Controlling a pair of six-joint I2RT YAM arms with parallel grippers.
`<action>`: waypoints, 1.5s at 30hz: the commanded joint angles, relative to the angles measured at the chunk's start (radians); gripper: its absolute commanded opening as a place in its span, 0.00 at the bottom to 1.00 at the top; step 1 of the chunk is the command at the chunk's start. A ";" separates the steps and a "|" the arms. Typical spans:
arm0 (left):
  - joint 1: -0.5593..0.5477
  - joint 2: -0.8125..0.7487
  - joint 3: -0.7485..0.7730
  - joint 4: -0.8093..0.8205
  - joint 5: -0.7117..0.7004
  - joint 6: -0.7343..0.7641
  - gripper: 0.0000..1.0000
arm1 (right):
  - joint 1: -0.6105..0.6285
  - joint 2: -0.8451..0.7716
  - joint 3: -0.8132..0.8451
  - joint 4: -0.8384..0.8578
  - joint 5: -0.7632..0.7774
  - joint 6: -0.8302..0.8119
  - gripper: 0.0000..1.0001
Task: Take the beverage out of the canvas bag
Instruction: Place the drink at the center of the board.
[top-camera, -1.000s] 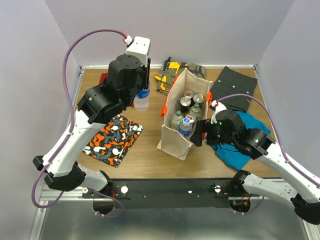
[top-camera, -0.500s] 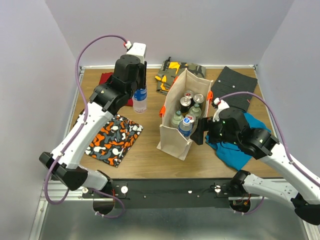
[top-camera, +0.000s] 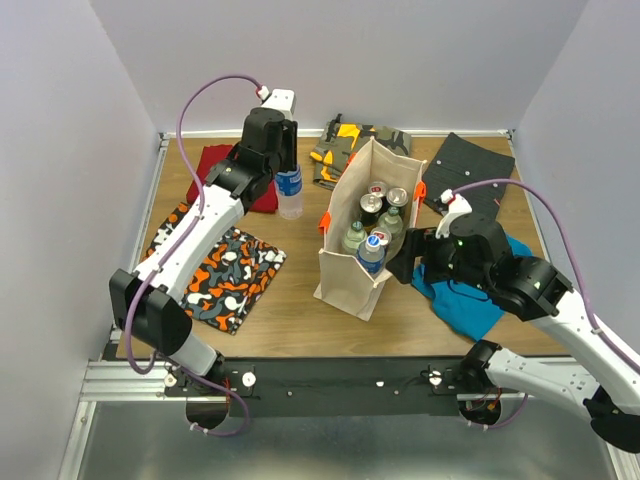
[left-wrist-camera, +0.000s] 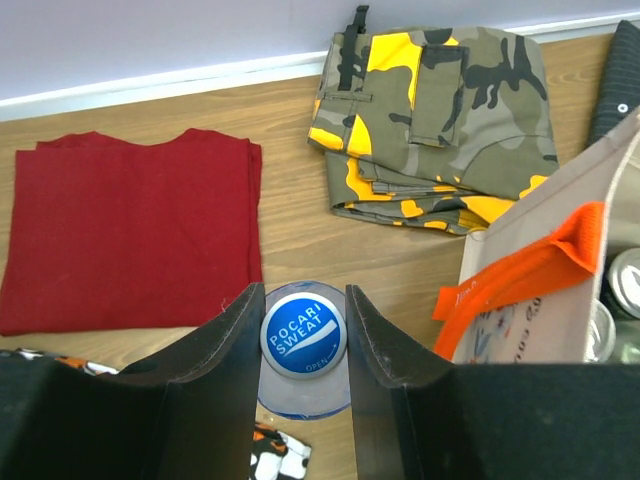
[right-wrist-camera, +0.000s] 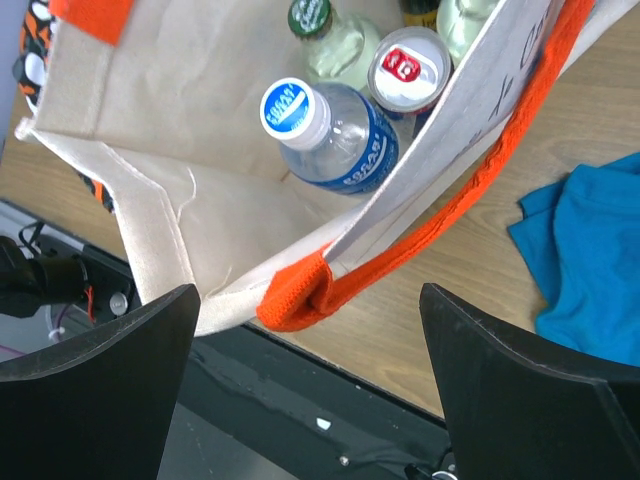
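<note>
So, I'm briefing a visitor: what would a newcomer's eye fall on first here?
The tall canvas bag with orange handles, mid-table, packed with cans and bottles. Next, the left arm gripping a water bottle in its jaws, left of the bag. Bright folded clothes lie around.

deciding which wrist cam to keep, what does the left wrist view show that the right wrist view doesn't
Only the left wrist view: a bottle gripped by the left gripper outside the bag, a folded red shirt and camouflage trousers.
Only the right wrist view: a second bottle standing inside the bag, and a blue cloth.
Both: the canvas bag, its orange handle and the wooden table.
</note>
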 joint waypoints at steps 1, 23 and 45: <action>0.031 0.016 0.000 0.236 0.060 -0.015 0.00 | 0.008 0.015 0.061 -0.027 0.062 0.001 1.00; 0.079 0.220 0.000 0.368 0.079 -0.020 0.00 | 0.008 0.024 0.086 -0.062 0.104 0.007 1.00; 0.083 0.269 0.073 0.326 0.042 0.057 0.00 | 0.008 0.043 0.054 -0.055 0.091 -0.007 1.00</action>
